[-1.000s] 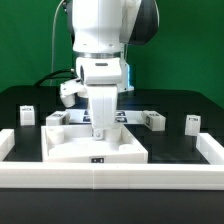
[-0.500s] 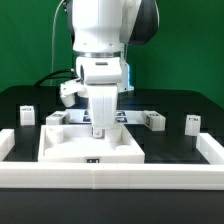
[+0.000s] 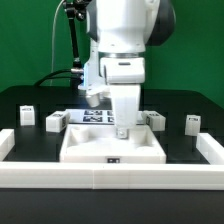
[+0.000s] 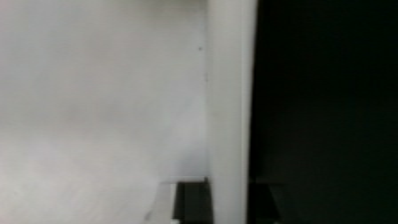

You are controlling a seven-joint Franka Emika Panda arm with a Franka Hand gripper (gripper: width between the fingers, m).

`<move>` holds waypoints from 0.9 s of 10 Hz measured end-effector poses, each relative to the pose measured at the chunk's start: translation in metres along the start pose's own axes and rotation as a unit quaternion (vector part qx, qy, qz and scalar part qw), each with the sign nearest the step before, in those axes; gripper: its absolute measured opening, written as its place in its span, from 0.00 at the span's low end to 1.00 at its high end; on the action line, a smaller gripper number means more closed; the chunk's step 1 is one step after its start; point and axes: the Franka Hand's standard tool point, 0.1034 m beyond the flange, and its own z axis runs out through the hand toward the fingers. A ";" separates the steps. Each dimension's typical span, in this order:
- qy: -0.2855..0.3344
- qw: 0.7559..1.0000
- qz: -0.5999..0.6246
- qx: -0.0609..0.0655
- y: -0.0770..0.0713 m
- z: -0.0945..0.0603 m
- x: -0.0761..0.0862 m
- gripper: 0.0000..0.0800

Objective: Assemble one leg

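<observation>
My gripper (image 3: 122,129) is shut on the far rim of the large white square panel (image 3: 112,147), which lies flat on the black table. In the wrist view the panel's surface (image 4: 98,110) fills one side, and its raised rim (image 4: 231,90) runs between my dark fingers (image 4: 191,203). Several small white legs with marker tags stand apart from the gripper: one (image 3: 27,115) and another (image 3: 55,121) at the exterior view's left, one (image 3: 155,119) and another (image 3: 192,123) at its right.
The marker board (image 3: 98,116) lies behind the panel. A low white wall (image 3: 40,176) borders the table along the front and both sides. A dark stand with cables (image 3: 72,40) rises behind the arm.
The arm has moved to the exterior view's right, and the white panel has slid that way with it. The legs have not moved.
</observation>
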 end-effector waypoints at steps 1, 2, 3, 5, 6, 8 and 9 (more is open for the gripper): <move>0.003 1.000 0.013 -0.001 0.003 0.000 0.019 0.07; 0.005 1.000 0.010 -0.004 0.007 0.001 0.035 0.07; 0.005 1.000 0.009 -0.003 0.011 0.001 0.048 0.07; 0.003 1.000 -0.003 -0.002 0.018 0.002 0.073 0.07; 0.000 1.000 -0.006 -0.003 0.017 0.002 0.080 0.07; -0.011 1.000 -0.004 -0.003 0.019 0.002 0.079 0.07; -0.011 1.000 -0.003 -0.003 0.019 0.002 0.079 0.07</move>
